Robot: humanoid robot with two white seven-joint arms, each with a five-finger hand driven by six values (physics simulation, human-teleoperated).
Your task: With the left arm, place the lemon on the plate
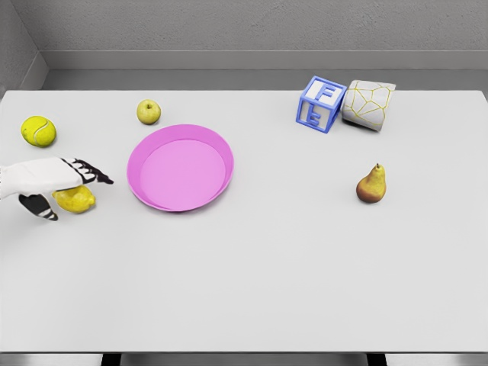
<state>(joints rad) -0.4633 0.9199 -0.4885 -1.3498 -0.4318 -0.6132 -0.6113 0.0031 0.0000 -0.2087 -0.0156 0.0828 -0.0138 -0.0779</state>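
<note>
At the desk's left edge, the lemon is straddled by the left hand, its fingers spread above and thumb below, not yet closed. Grasping is judged underway; closure, lifting and carrying rightward to the plate are required next.

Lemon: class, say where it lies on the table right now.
In the head view the lemon lies at the table's far left, under the left hand, left of the pink plate and below the tennis ball.

Tennis ball, apple, block, cup, pear
</note>
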